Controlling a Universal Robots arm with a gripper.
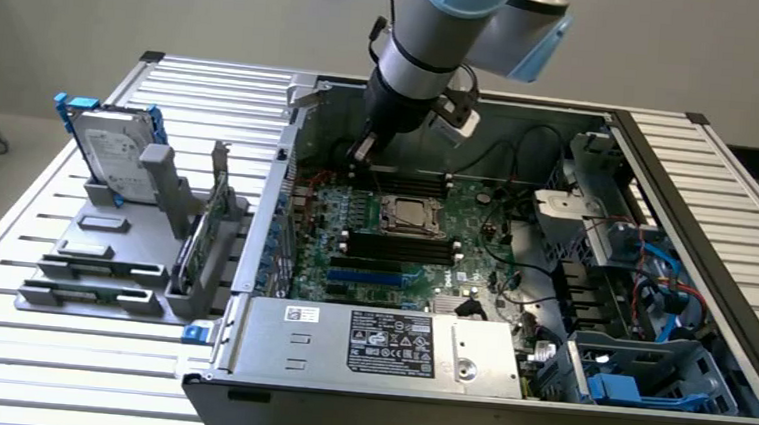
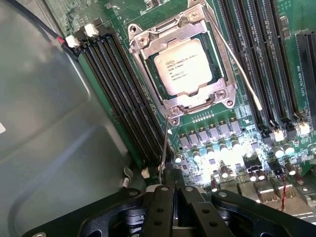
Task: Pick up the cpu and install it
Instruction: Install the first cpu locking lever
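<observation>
Already seated: the cpu lies flat in its socket frame on the green board.
In the exterior view the gripper hangs at about eleven o'clock from the cpu, low inside the open case. Its fingers are pressed together; the thin wire lever runs from the socket frame to their tips, though it is not pinched.

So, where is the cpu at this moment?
The cpu lies in the metal-framed socket of the green board, between two banks of memory slots, mid-case in the exterior view.
</observation>
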